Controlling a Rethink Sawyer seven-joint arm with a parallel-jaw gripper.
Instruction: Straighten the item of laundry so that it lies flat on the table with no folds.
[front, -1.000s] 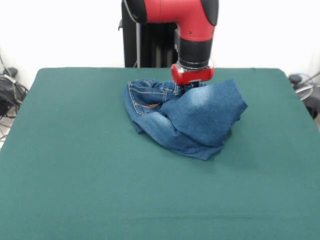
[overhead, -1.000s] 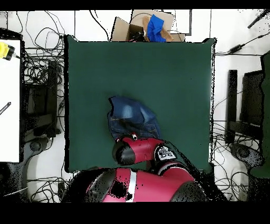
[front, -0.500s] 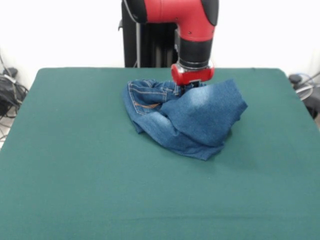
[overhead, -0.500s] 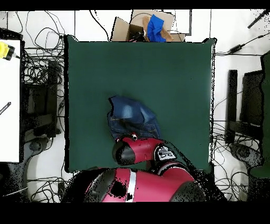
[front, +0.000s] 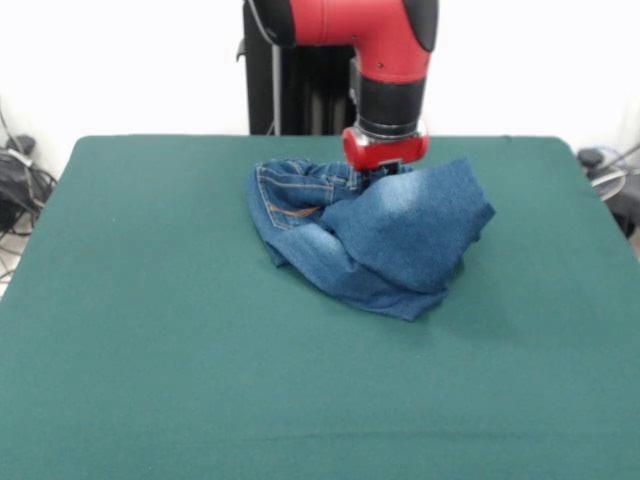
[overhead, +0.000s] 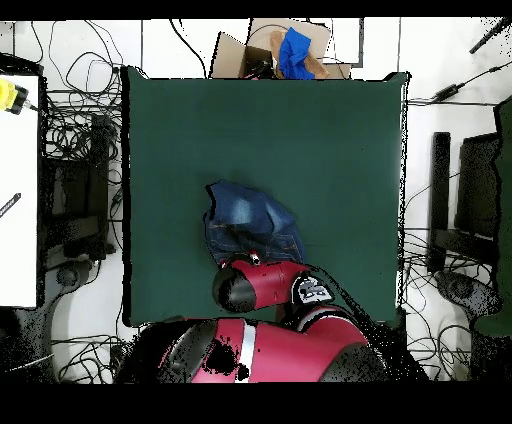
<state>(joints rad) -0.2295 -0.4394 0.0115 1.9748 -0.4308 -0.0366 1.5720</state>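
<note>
- The jeans (front: 372, 232) lie bunched and folded on the green counter (front: 150, 350), toward its 12 o'clock edge in the front view.
- One denim flap is doubled over the rest; a back pocket with orange stitching shows at 9 o'clock of the heap.
- The pincer (front: 378, 172) is pressed into the heap's top; cloth hides its tips, so I cannot tell its state.

A front camera looks across the green bench (front: 150, 380) toward the red arm (front: 385, 60), fairly close and slightly raised. An overhead camera looks straight down from farther off, perhaps ceiling height. Both share the bench and crumpled jeans (overhead: 250, 222).
</note>
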